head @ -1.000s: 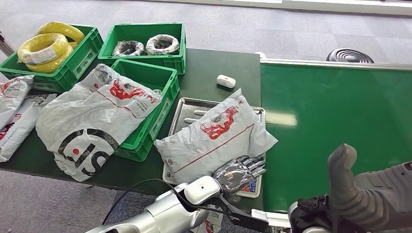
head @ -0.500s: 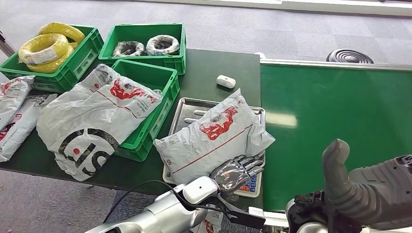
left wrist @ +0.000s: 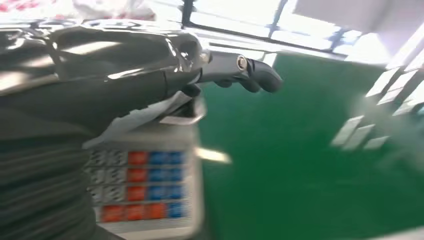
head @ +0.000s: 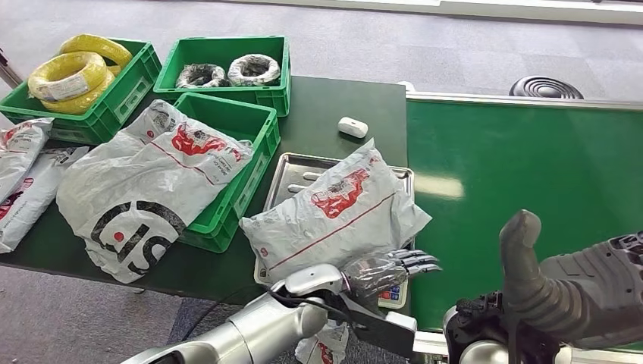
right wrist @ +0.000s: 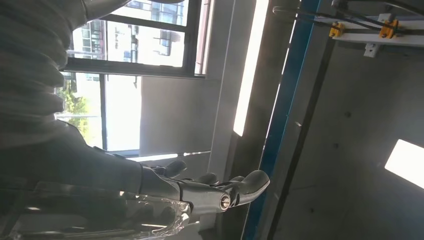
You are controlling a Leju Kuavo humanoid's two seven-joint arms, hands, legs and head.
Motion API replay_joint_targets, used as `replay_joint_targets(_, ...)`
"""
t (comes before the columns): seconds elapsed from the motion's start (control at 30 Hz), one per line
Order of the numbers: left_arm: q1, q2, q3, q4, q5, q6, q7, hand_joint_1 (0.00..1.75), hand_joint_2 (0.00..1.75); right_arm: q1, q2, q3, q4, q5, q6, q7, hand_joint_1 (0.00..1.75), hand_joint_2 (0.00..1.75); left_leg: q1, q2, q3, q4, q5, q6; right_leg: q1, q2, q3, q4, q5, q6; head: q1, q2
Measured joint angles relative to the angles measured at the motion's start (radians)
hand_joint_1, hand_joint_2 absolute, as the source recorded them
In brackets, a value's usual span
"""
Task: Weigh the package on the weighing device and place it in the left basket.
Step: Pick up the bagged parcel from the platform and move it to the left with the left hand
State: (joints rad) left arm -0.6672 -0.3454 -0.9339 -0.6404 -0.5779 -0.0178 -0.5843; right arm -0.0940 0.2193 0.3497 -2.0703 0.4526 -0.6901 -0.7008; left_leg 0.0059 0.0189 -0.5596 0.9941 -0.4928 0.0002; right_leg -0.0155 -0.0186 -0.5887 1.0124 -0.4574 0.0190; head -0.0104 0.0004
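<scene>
The package (head: 335,214), a grey mailer with red print, lies on the steel tray of the weighing device (head: 394,292), overhanging its near edge. The left hand (head: 383,269), which half a second ago lay against the package's near corner, now has its fingers stretched flat above the keypad and grasps nothing; the package has barely shifted. The right hand (head: 531,280) is raised beside the green belt (head: 523,163), fingers released and empty. The hand appears to have let go so the weighing device can read freely. The left basket (head: 235,163), a green crate beside the weighing device, already carries another bag (head: 144,186) draped over its rim.
</scene>
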Motion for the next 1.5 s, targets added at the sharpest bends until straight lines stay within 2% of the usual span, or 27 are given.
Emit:
replay_joint_targets(0.07,0.007,0.025,0.059,-0.133,0.059,-0.089,-0.029,0.0,1.75,-0.001,0.0,-0.001,0.001,-0.007,0.0,0.0,0.0,1.75,0.0,0.0,0.0,0.0,0.0,0.0,0.0,0.0,0.0,0.0,0.0,0.0,0.0,0.0)
replay_joint_targets(0.2,0.017,0.059,0.13,-0.287,0.077,-0.127,-0.034,0.0,1.75,-0.001,0.0,-0.003,0.002,-0.01,0.0,0.0,0.0,1.75,0.0,0.0,0.0,0.0,0.0,0.0,0.0,0.0,-0.001,0.0,0.0,0.0,0.0,0.0)
replay_joint_targets(0.4,0.03,0.089,0.168,-0.394,0.1,-0.154,-0.054,0.0,1.75,-0.005,0.0,-0.004,0.005,-0.013,0.0,0.0,0.0,1.75,0.0,0.0,0.0,0.0,0.0,0.0,0.0,0.0,0.0,0.0,0.0,0.0,0.0,0.0)
replay_joint_targets(0.6,0.049,0.13,0.234,-0.519,0.287,-0.342,-0.112,0.0,1.75,-0.005,0.0,-0.008,0.005,-0.018,0.0,0.0,0.0,1.75,0.0,0.0,0.0,0.0,0.0,0.0,0.0,0.0,-0.001,0.0,0.0,0.0,0.0,0.0)
replay_joint_targets(0.7,0.051,0.148,0.271,-0.568,0.336,-0.38,-0.115,0.0,1.75,-0.004,0.0,-0.014,0.004,-0.013,0.0,0.0,0.0,1.75,0.001,0.0,0.0,0.0,0.0,0.0,0.001,0.0,-0.001,0.0,0.0,0.0,0.0,0.0)
replay_joint_targets(0.77,0.05,0.152,0.289,-0.58,0.297,-0.334,-0.091,0.0,1.75,-0.001,0.002,-0.019,-0.001,0.0,0.0,0.0,0.0,1.75,0.001,0.0,0.0,0.0,0.0,0.0,0.001,0.0,-0.001,0.0,0.0,0.0,0.0,0.0)
replay_joint_targets(0.8,0.047,0.151,0.296,-0.578,0.239,-0.271,-0.058,0.0,1.75,0.003,0.003,-0.022,-0.005,0.009,0.0,0.0,0.0,1.75,0.001,0.0,0.0,0.0,0.0,0.0,0.001,0.0,-0.001,0.0,0.0,0.0,0.0,0.0)
replay_joint_targets(0.93,-0.003,0.127,0.292,-0.475,-0.257,0.155,0.202,0.0,1.75,0.025,0.013,-0.032,-0.029,0.042,0.0,0.0,0.0,1.75,0.001,0.0,0.0,0.0,0.0,0.0,0.0,0.0,-0.001,0.0,0.0,0.0,0.0,0.0)
replay_joint_targets(1.03,-0.055,0.092,0.263,-0.325,-0.52,0.315,0.338,0.0,1.75,0.03,0.016,-0.033,-0.033,0.043,0.0,0.0,0.0,1.75,0.0,0.0,0.0,0.0,0.0,0.0,0.0,0.0,-0.001,0.0,0.0,0.0,0.0,0.0)
replay_joint_targets(1.1,-0.087,0.065,0.241,-0.21,-0.634,0.361,0.41,0.0,1.75,0.03,0.019,-0.033,-0.034,0.041,0.0,0.0,0.0,1.75,0.0,0.0,0.0,0.0,0.0,0.0,0.0,0.0,-0.001,0.0,0.0,0.0,0.0,0.0)
replay_joint_targets(1.2,-0.117,0.037,0.218,-0.083,-0.715,0.383,0.477,0.0,1.75,0.03,0.026,-0.032,-0.033,0.04,0.0,0.0,0.0,1.75,0.0,0.001,0.0,0.0,0.0,0.0,0.0,0.001,-0.001,0.0,0.0,0.0,0.0,0.0)
replay_joint_targets(1.33,-0.139,0.015,0.203,0.018,-0.74,0.389,0.505,0.0,1.75,0.03,0.033,-0.028,-0.033,0.041,0.0,0.0,0.0,1.75,0.001,0.001,0.0,0.0,0.0,0.0,0.001,0.001,-0.002,0.0,0.0,0.0,0.0,0.0)
replay_joint_targets(1.5,-0.153,0.002,0.198,0.08,-0.75,0.385,0.518,0.0,1.75,0.03,0.04,-0.026,-0.032,0.043,0.0,0.0,0.0,1.75,0.001,0.001,0.0,0.0,0.0,0.0,0.001,0.001,-0.001,0.0,0.0,0.0,0.0,0.0)
